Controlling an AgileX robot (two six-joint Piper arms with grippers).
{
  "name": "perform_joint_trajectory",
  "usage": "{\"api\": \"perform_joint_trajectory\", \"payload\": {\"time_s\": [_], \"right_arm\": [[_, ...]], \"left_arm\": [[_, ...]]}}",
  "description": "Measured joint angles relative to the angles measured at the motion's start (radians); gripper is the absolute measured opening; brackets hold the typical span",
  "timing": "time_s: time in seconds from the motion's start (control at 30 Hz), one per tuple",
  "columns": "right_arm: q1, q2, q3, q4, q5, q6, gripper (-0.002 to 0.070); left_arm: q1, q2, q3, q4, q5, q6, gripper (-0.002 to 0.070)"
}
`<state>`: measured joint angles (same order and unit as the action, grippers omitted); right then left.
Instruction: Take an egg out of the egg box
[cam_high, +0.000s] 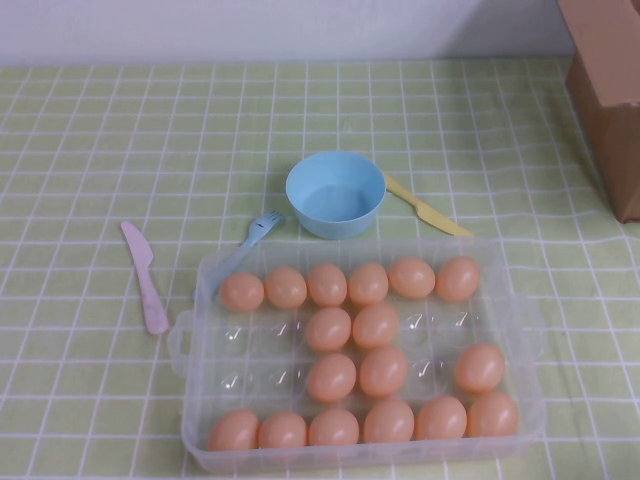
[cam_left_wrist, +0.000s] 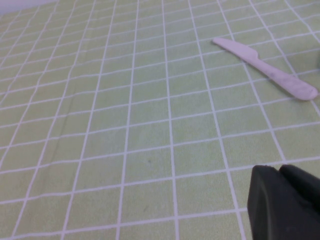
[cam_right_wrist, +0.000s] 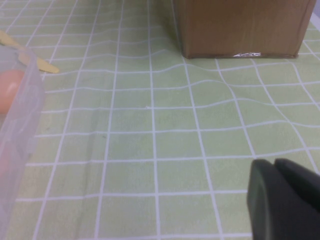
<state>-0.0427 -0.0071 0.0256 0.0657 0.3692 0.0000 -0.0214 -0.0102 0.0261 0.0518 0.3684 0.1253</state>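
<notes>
A clear plastic egg box (cam_high: 360, 455) stands open at the front middle of the green checked table, and several orange eggs (cam_high: 328, 329) sit in its cups. Neither arm shows in the high view. In the left wrist view, my left gripper (cam_left_wrist: 280, 171) is shut and empty, low over bare cloth, well away from the box. In the right wrist view, my right gripper (cam_right_wrist: 274, 163) is shut and empty over the cloth to the right of the box, whose wall (cam_right_wrist: 20, 130) shows with one egg (cam_right_wrist: 9, 90) behind it.
A blue bowl (cam_high: 335, 193) stands just behind the box, with a blue fork (cam_high: 250, 240) to its left and a yellow knife (cam_high: 425, 207) to its right. A pink knife (cam_high: 145, 275) lies left of the box. A cardboard box (cam_high: 610, 100) stands at the back right.
</notes>
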Motion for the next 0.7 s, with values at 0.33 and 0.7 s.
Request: {"api": "perform_joint_trajectory", "payload": {"time_s": [0.33, 0.7], "right_arm": [[0.000, 0.000, 0.000, 0.000, 0.000, 0.000, -0.0017], [0.000, 0.000, 0.000, 0.000, 0.000, 0.000, -0.0017]], "left_arm": [[0.000, 0.000, 0.000, -0.046, -0.009, 0.000, -0.0005], [0.000, 0.000, 0.000, -0.525, -0.293, -0.232, -0.0005]]}}
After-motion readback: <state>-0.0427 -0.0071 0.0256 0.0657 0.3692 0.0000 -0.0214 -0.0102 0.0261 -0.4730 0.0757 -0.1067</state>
